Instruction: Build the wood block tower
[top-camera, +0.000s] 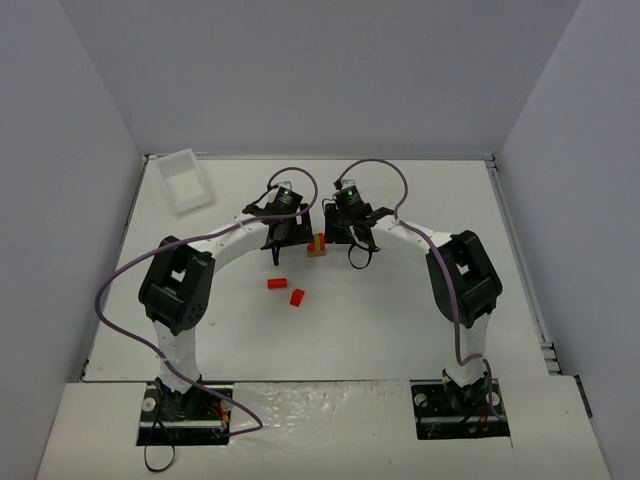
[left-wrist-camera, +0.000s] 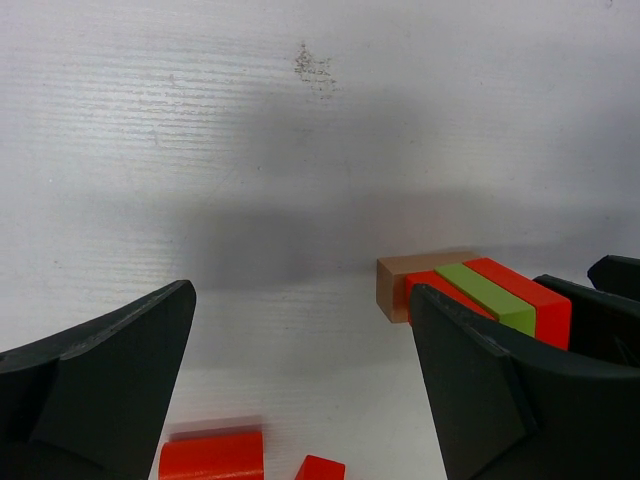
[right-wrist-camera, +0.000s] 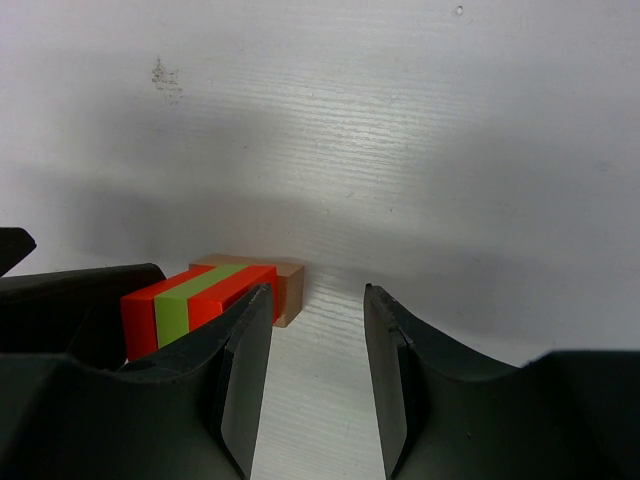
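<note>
— Left gripper (left-wrist-camera: 300, 295): how does it stand?

— Wide open and empty. It hangs low over the white table (left-wrist-camera: 300, 120) with its two dark fingers (left-wrist-camera: 100, 390) spread well apart. The wood block tower (left-wrist-camera: 470, 290) sits just beside the right-hand finger. It is a tan piece with red, lime-green and red pieces packed close together; whether they sit on the tan piece or against it is unclear.

— And the right gripper (right-wrist-camera: 318, 300)?

— Its jaws stand a little apart with nothing between them. It hovers just right of the tower, which shows past its left finger.

— What else is on the table?

— Two loose red blocks (top-camera: 277, 283) lie nearer than the tower and slightly to its left. A clear tray (top-camera: 186, 181) rests at the far left corner, well apart.

— What does the step call for?

— Probably fetching a loose red block with the left gripper. It should back away from the tower without brushing it and centre the block between its fingers. After closing squarely on flat faces, it should lower the block straight down. The stack looks light and easily nudged, so the right gripper is best kept clear or used only to steady it.
</note>
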